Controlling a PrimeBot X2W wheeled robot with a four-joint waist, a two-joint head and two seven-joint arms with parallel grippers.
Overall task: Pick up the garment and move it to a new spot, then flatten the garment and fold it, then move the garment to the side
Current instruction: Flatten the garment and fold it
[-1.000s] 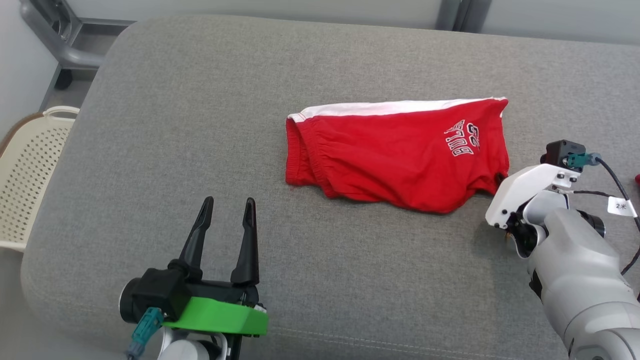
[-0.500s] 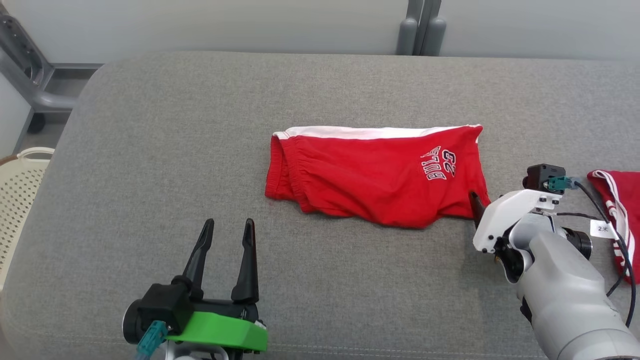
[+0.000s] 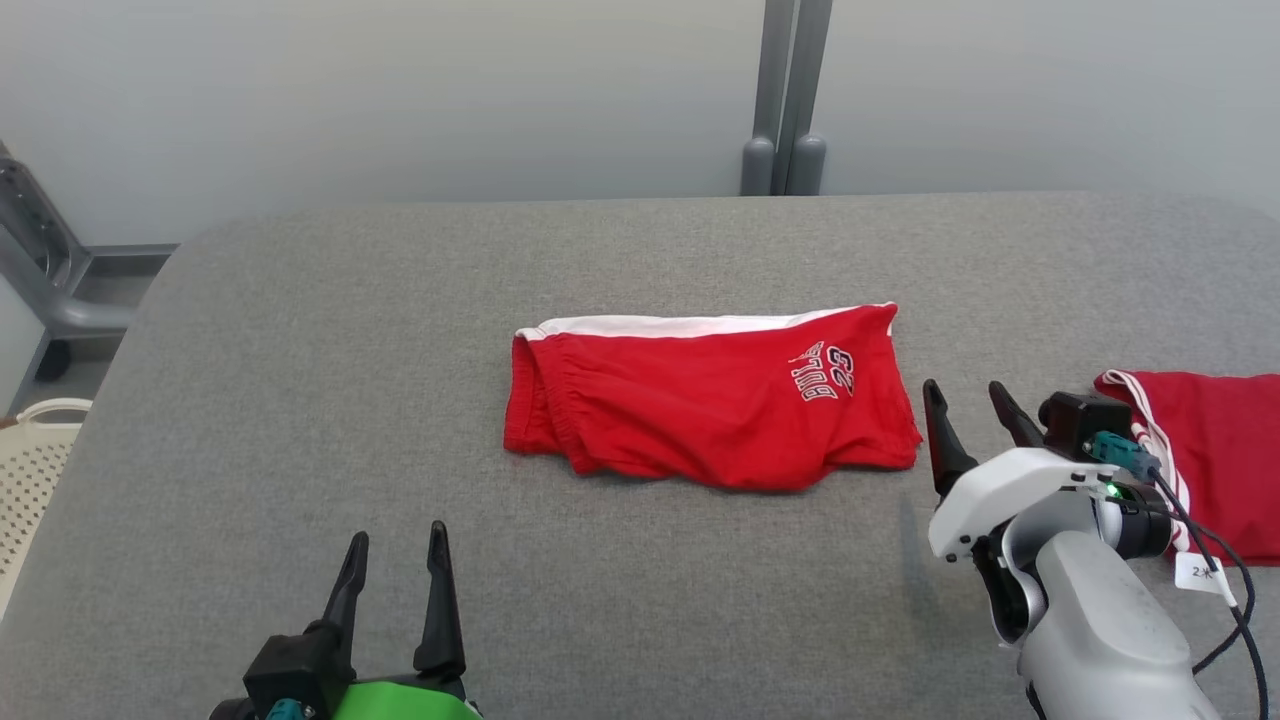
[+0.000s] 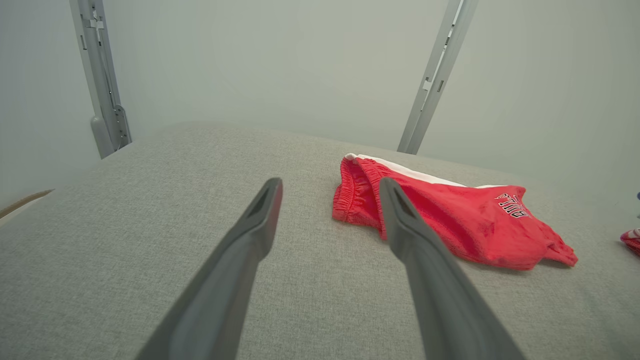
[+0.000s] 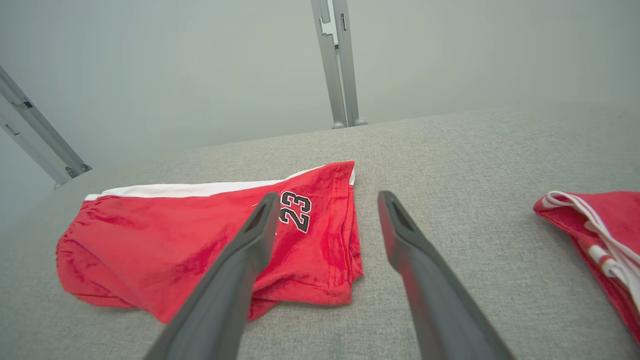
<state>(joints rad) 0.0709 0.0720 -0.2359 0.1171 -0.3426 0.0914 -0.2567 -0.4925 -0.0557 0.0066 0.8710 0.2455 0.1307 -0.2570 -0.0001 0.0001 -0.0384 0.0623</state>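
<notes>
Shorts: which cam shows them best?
Head view: the shorts lie whole, nothing across them. Left wrist view sees them obliquely, a finger crossing the waistband end. Right wrist view is closer, but a finger covers part beside the 23.

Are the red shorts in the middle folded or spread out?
Folded. The red shorts lie flat on the grey cushion, layers stacked at the hem, white side stripe along the far edge.
</notes>
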